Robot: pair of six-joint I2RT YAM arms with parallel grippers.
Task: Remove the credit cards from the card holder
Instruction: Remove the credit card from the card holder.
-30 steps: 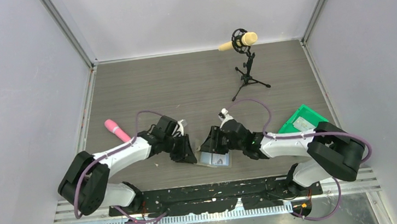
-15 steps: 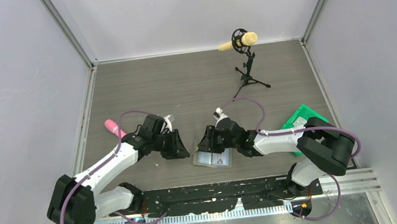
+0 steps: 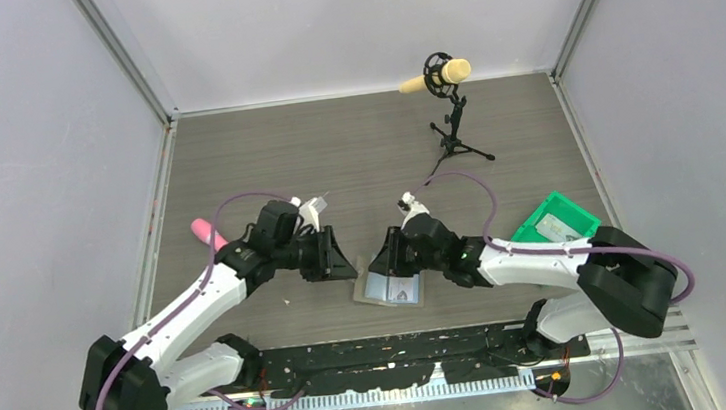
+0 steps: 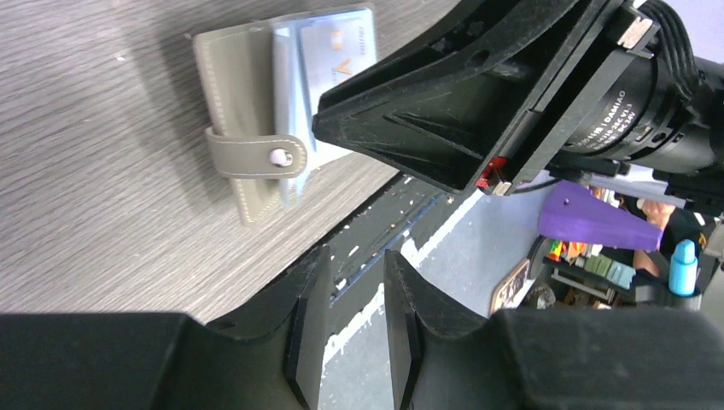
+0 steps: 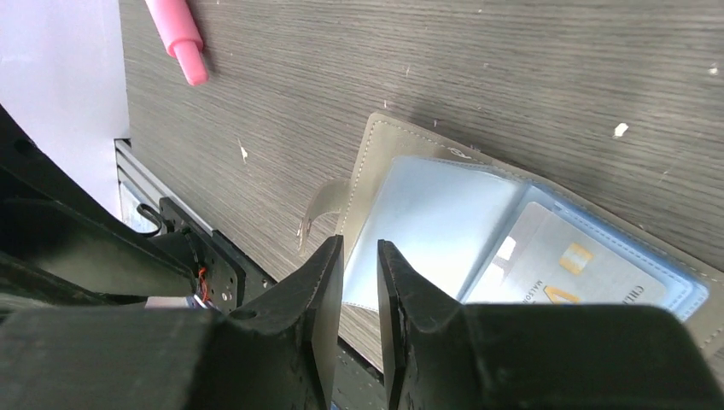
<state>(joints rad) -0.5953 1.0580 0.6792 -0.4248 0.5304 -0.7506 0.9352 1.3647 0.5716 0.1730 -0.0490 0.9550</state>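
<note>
Left fingers stand a little apart with nothing between them; through the gap only the table's near edge shows. The left gripper hangs above the table, just left of the holder and not touching it.

Right fingers are also parted by a narrow slit, and no card can be seen in it. The right gripper points down over the holder's left half, its tips above the near edge of a clear blue pocket; whether they touch the pocket cannot be told.

The holder lies open and flat near the table's near edge, between the two grippers and partly under the right one. Its olive cover frames the blue pockets, and its strap with a snap stud curls loose at the left side. The cards are in the pockets; one shows a gold chip and a gold mark through the clear plastic. None lies out on the table.

A pink microphone lies behind the left arm near the left wall. A green bin sits to the right, beside the right arm. A microphone on a small tripod stands at the far side
</note>
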